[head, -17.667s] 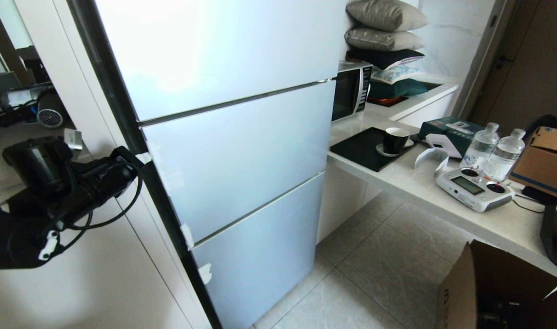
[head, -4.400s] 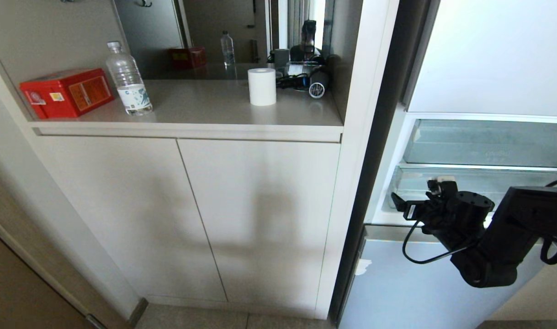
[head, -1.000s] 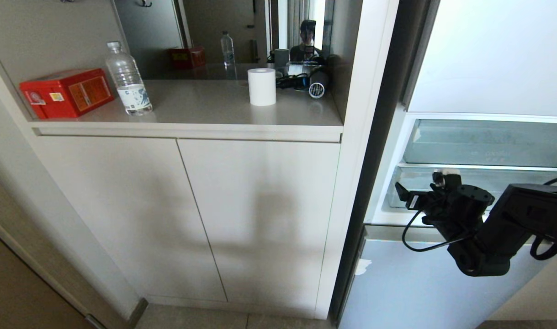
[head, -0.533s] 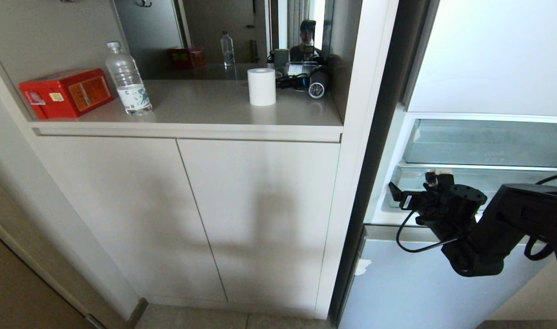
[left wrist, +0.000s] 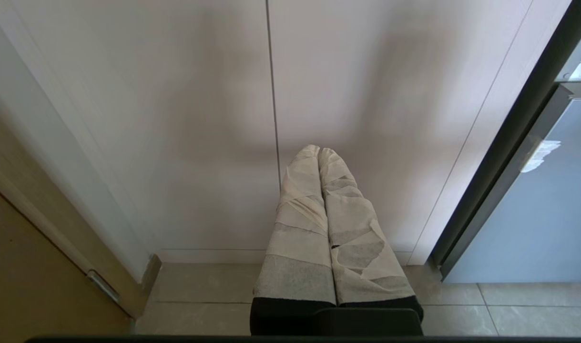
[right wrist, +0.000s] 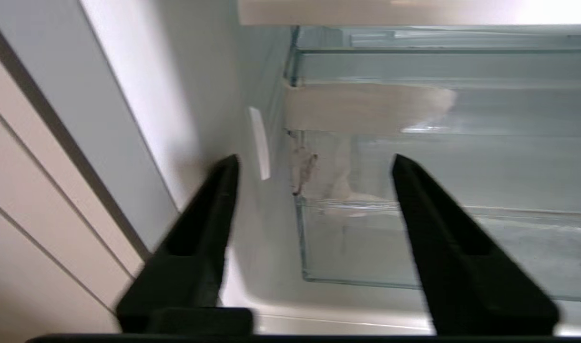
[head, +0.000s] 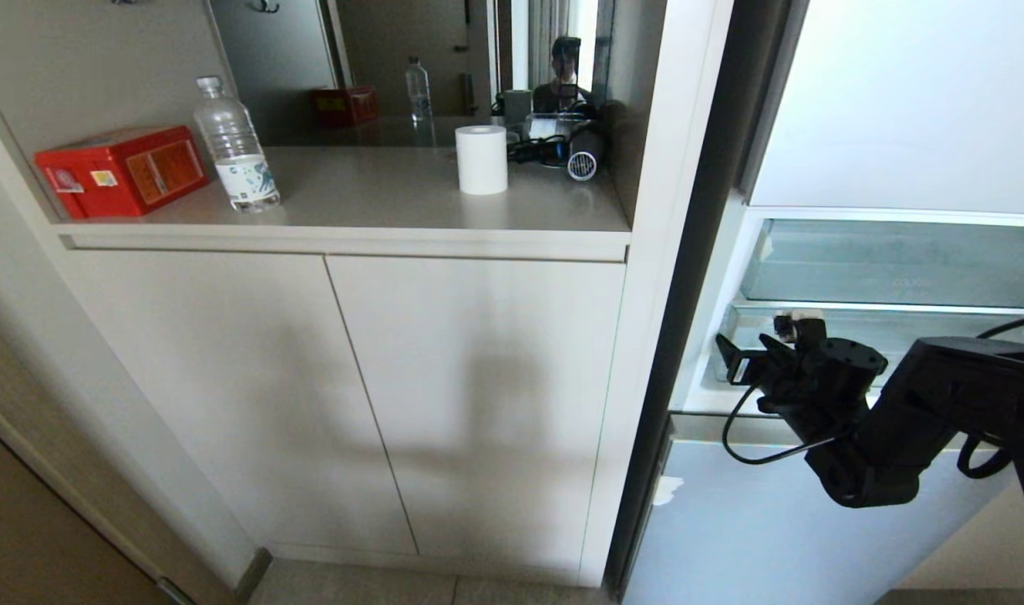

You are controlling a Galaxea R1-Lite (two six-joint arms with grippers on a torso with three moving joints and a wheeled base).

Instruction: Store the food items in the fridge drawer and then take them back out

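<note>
A pale beige two-door cabinet [head: 343,403] stands under a beige open shelf [head: 377,202] beside grey floor tiles [left wrist: 462,305], with soft daylight.

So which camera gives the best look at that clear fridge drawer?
The right wrist view: the fridge drawer fills it, seen close between the right gripper's open jaws. The head view shows only a strip behind the arm. The left wrist view misses it.
</note>
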